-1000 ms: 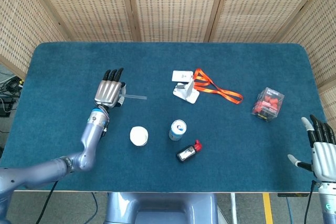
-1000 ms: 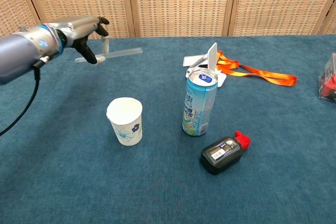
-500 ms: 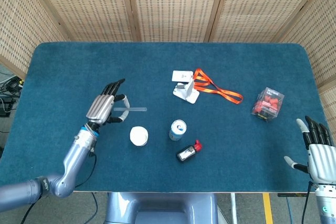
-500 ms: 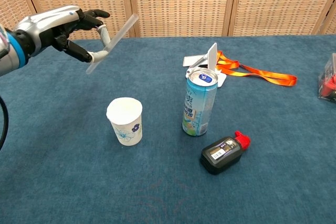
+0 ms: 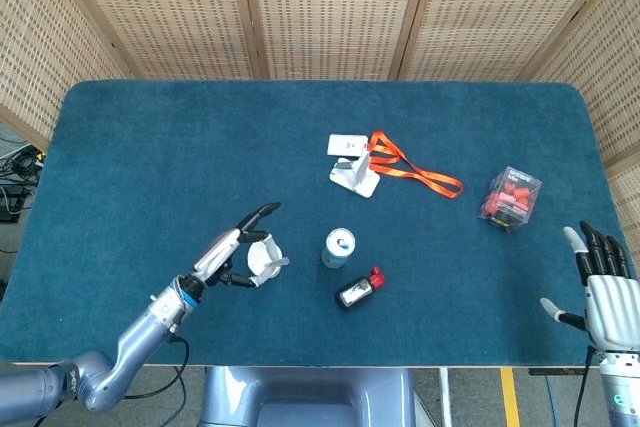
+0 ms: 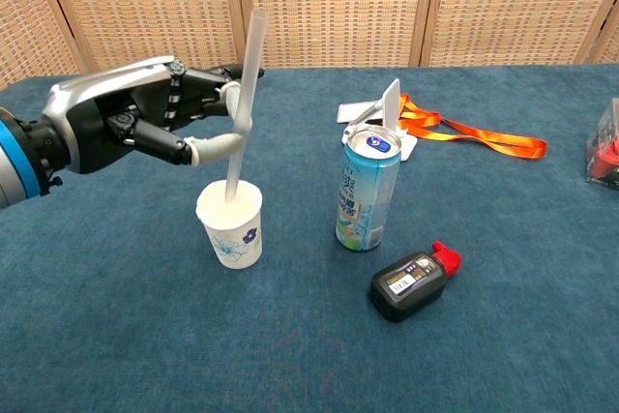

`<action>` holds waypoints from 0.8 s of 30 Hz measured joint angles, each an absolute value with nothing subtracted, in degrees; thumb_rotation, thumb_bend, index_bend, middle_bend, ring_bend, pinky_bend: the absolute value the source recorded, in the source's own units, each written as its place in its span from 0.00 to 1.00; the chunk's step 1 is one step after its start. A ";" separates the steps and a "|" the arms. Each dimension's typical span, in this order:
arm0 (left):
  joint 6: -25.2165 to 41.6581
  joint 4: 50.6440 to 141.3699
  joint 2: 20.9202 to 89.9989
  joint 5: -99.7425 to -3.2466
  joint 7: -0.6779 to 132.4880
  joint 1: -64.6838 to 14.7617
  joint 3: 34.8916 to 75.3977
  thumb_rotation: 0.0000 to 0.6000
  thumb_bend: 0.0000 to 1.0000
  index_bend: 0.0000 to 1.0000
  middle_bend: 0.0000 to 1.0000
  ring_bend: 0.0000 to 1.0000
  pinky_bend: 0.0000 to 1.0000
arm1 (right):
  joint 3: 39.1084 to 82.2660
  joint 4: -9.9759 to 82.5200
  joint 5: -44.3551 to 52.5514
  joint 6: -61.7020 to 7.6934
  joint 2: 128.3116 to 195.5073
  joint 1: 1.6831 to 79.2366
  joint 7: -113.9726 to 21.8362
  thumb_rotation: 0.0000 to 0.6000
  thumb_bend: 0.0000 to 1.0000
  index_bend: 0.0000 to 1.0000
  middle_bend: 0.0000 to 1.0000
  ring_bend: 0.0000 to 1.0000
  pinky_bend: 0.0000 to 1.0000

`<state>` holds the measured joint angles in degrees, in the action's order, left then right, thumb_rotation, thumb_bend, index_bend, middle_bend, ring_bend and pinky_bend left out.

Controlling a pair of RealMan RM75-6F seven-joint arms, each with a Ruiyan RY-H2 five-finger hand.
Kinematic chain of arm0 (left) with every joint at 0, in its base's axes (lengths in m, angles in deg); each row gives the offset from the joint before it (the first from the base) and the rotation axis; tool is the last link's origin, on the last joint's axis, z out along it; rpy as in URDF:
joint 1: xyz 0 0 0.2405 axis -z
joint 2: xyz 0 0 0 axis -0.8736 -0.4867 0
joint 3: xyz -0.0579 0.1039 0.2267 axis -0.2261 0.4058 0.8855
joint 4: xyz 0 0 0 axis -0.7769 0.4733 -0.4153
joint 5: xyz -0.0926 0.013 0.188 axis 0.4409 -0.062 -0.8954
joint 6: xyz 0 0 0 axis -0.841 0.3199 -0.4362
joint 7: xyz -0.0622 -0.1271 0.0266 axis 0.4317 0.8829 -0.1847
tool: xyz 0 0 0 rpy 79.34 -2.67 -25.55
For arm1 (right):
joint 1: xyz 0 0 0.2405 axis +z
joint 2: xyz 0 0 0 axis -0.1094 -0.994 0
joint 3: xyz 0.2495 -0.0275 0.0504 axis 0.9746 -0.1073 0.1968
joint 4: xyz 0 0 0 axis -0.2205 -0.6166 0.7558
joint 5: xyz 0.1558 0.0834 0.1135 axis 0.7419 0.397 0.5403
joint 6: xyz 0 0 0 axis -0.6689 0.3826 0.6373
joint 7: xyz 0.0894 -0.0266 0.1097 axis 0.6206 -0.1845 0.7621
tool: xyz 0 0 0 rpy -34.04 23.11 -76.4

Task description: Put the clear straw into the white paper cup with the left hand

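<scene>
My left hand (image 6: 145,123) (image 5: 235,247) pinches the clear straw (image 6: 243,103) between thumb and a finger, with the other fingers spread. The straw stands nearly upright, and its lower end sits at the mouth of the white paper cup (image 6: 230,224) (image 5: 267,261). Left of the drink can, the cup stands upright on the blue tabletop. In the head view the hand partly covers the cup. My right hand (image 5: 605,287) hangs open at the table's near right corner, holding nothing.
A drink can (image 6: 367,191) stands just right of the cup, with a small black bottle with a red cap (image 6: 414,281) lying in front of it. Farther back are a white card stand (image 5: 352,165) with an orange lanyard (image 5: 415,169), and a clear box of red pieces (image 5: 511,198).
The left hand has swung from the far left toward the cup, tilting the straw from level to nearly upright and bringing its lower end to the cup's mouth. The right hand barely moved.
</scene>
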<state>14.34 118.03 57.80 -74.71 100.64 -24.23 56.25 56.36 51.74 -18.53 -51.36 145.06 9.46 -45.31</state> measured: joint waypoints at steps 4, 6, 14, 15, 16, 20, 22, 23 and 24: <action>14.26 117.27 58.45 -74.67 100.01 -24.25 56.65 1.00 0.41 0.62 0.00 0.00 0.00 | 56.43 51.67 -18.45 -51.43 145.00 9.42 -45.06 1.00 0.06 0.05 0.00 0.00 0.00; 13.99 117.06 58.52 -74.65 100.01 -24.41 56.82 1.00 0.41 0.62 0.00 0.00 0.00 | 56.47 51.64 -18.41 -51.45 144.99 9.41 -44.99 1.00 0.06 0.05 0.00 0.00 0.00; 13.40 115.14 58.08 -75.02 101.13 -24.69 57.15 1.00 0.41 0.62 0.00 0.00 0.00 | 56.24 51.84 -18.79 -51.45 145.07 9.43 -45.43 1.00 0.06 0.05 0.00 0.00 0.00; 13.60 114.52 58.23 -75.00 101.48 -24.54 57.11 1.00 0.41 0.62 0.00 0.00 0.00 | 56.23 51.87 -18.83 -51.48 145.07 9.42 -45.47 1.00 0.06 0.05 0.00 0.00 0.00; 13.75 114.02 58.40 -74.98 101.69 -24.41 57.07 1.00 0.41 0.62 0.00 0.00 0.00 | 56.22 51.89 -18.88 -51.53 145.07 9.41 -45.50 1.00 0.06 0.05 0.00 0.00 0.00; 14.47 111.64 59.43 -74.77 102.17 -23.77 56.86 1.00 0.41 0.62 0.00 0.00 0.00 | 56.23 51.92 -18.89 -51.61 145.06 9.38 -45.48 1.00 0.06 0.05 0.00 0.00 0.00; 14.97 110.35 60.10 -74.40 102.19 -23.43 56.72 1.00 0.41 0.62 0.00 0.00 0.00 | 56.26 51.92 -18.81 -51.60 145.03 9.37 -45.38 1.00 0.06 0.05 0.00 0.00 0.00; 15.32 109.71 60.46 -74.09 102.22 -23.27 56.65 1.00 0.41 0.62 0.00 0.00 0.00 | 56.28 51.91 -18.79 -51.62 145.01 9.36 -45.33 1.00 0.06 0.05 0.00 0.00 0.00; 15.88 108.77 61.03 -73.65 102.32 -23.02 56.53 1.00 0.41 0.62 0.00 0.00 0.00 | 56.28 51.89 -18.80 -51.63 144.99 9.35 -45.25 1.00 0.06 0.05 0.00 0.00 0.00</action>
